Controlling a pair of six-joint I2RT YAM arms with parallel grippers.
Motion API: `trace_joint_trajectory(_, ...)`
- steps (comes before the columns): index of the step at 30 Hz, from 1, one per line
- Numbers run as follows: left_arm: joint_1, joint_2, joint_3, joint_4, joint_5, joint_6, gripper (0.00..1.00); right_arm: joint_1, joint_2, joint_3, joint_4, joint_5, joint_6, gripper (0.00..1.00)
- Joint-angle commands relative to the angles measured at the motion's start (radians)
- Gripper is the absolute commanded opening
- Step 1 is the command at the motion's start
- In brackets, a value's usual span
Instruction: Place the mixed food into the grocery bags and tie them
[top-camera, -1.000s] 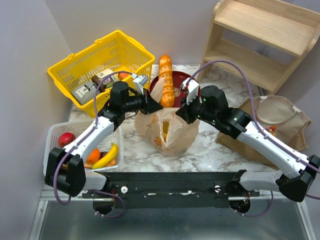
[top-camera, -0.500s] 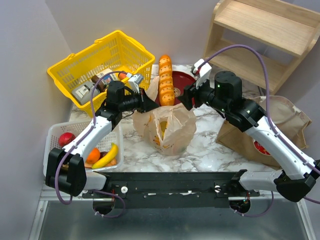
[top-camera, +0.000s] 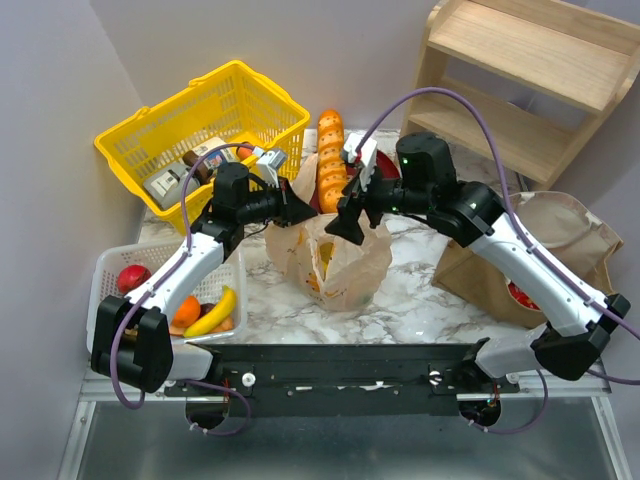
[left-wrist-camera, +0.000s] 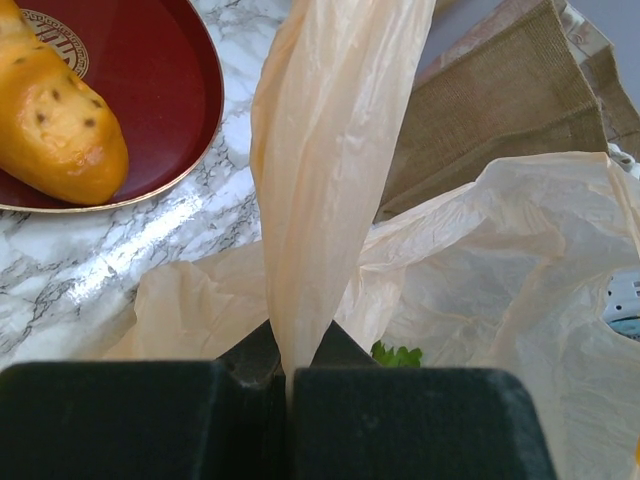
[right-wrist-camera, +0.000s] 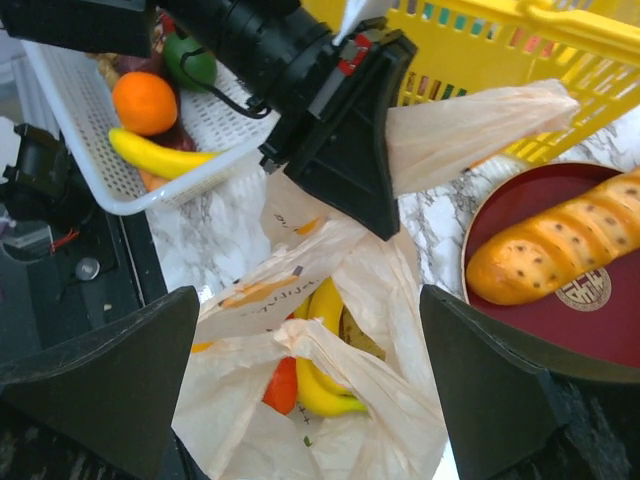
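The thin tan plastic bag (top-camera: 345, 262) stands in the middle of the marble table with its mouth loose. My left gripper (top-camera: 300, 209) is shut on one handle strip (left-wrist-camera: 320, 170) and pulls it taut toward the basket; in the left wrist view the gripper (left-wrist-camera: 289, 365) pinches the strip at its root. My right gripper (top-camera: 347, 215) hangs open just over the bag's mouth, with nothing between its fingers (right-wrist-camera: 100, 380). Looking down from the right gripper (right-wrist-camera: 308, 300), a banana (right-wrist-camera: 335, 385) and a red-orange item (right-wrist-camera: 283, 385) lie inside. The brown bag (top-camera: 470, 272) lies at the right.
A yellow basket (top-camera: 205, 110) with boxed goods stands at the back left. A white mesh tray (top-camera: 108, 268) at the left holds fruit and a banana (top-camera: 215, 313). A long loaf (top-camera: 332, 165) rests on a red plate (top-camera: 385, 158). A wooden shelf (top-camera: 520, 90) stands at the back right.
My right gripper has opened and let go of the bag, rose toward the back, then swung left over the bag's mouth. The left gripper kept its hold.
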Motion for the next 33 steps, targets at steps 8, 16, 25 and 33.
trace_joint_trajectory(8, 0.005, -0.016, -0.012, -0.010, 0.009, 0.014, 0.00, 0.061, 0.072, 0.049, -0.215, 0.086, -0.085, 0.88)
trace_joint_trajectory(16, 0.005, -0.016, -0.012, -0.016, 0.005, 0.018, 0.00, 0.061, 0.046, 0.012, -0.184, 0.189, -0.042, 0.12)
trace_joint_trajectory(25, 0.005, -0.031, -0.003, -0.067, -0.050, 0.063, 0.00, -0.007, -0.035, 0.073, -0.082, 0.583, 0.081, 0.01)
trace_joint_trajectory(33, 0.005, -0.037, -0.002, -0.088, -0.064, 0.064, 0.00, -0.292, -0.056, -0.038, -0.008, 0.463, 0.203, 0.01)
